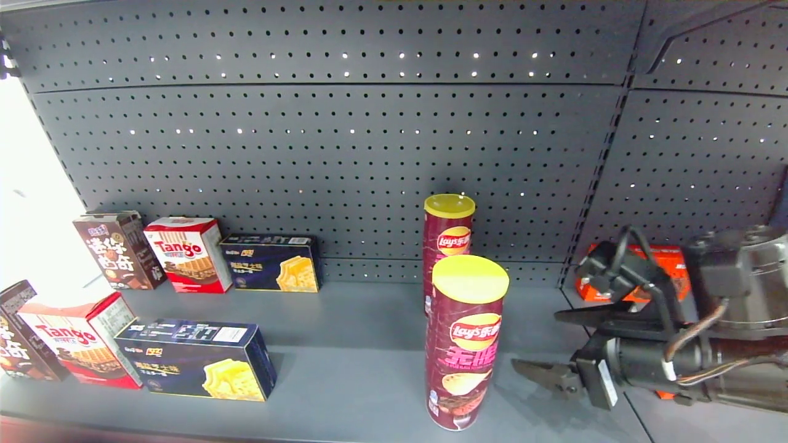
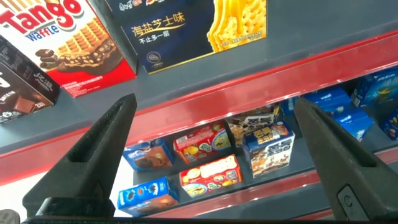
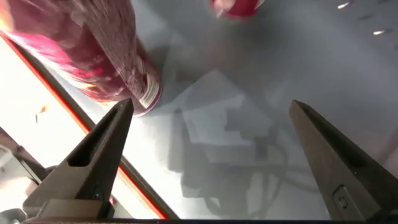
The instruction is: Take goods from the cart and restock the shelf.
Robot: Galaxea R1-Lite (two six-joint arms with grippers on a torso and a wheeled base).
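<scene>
Two maroon chip cans with yellow lids stand upright on the grey shelf [image 1: 357, 369]. The front can [image 1: 466, 344] is near the shelf's front edge and the back can [image 1: 448, 243] is by the pegboard. My right gripper [image 1: 557, 344] is open just to the right of the front can, apart from it, with nothing between its fingers. The right wrist view has the front can [image 3: 93, 56] beside one fingertip [image 3: 118, 124] and the back can [image 3: 236, 6] farther off. My left gripper [image 2: 211, 168] is open and holds nothing, below the shelf's red front edge [image 2: 249, 87].
Snack boxes stand in two rows at the shelf's left: a dark blue cracker box [image 1: 197, 360], red wafer boxes [image 1: 83, 344], brown boxes [image 1: 120, 249]. An orange box [image 1: 671, 255] sits behind my right arm. A lower shelf holds several small boxes [image 2: 205, 155]. Bare shelf lies between boxes and cans.
</scene>
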